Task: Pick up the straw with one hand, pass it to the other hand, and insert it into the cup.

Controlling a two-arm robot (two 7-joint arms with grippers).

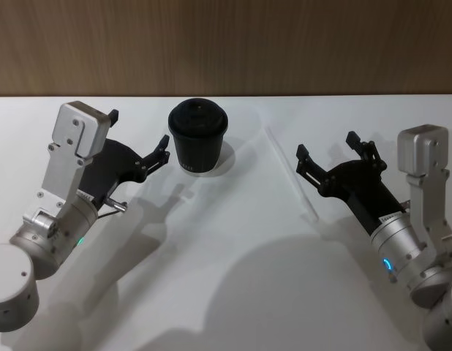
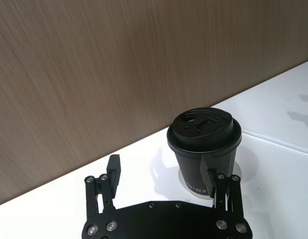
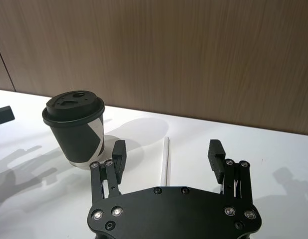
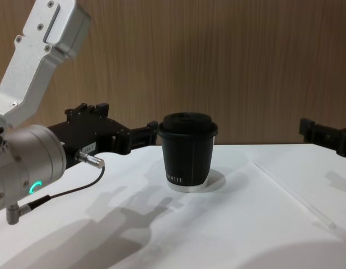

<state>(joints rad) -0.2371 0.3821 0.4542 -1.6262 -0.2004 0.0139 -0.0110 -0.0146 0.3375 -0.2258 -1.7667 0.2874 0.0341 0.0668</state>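
The black cup (image 1: 198,142) with its domed lid stands upright at the back middle of the white table. The thin translucent straw (image 1: 292,174) lies flat to the cup's right, running from the back toward the front. My right gripper (image 1: 327,146) hovers open just right of the straw; in the right wrist view the straw (image 3: 165,164) lies on the table between the open fingers of the gripper (image 3: 167,152). My left gripper (image 1: 138,135) is open beside the cup's left side, holding nothing. In the left wrist view the cup (image 2: 204,134) stands just past one fingertip (image 2: 208,167).
A wood-panelled wall (image 1: 226,44) closes off the back of the table (image 1: 211,278). The left arm's cable (image 4: 66,190) hangs low above the table. Open white surface spreads in front of the cup (image 4: 188,151) and the straw (image 4: 293,193).
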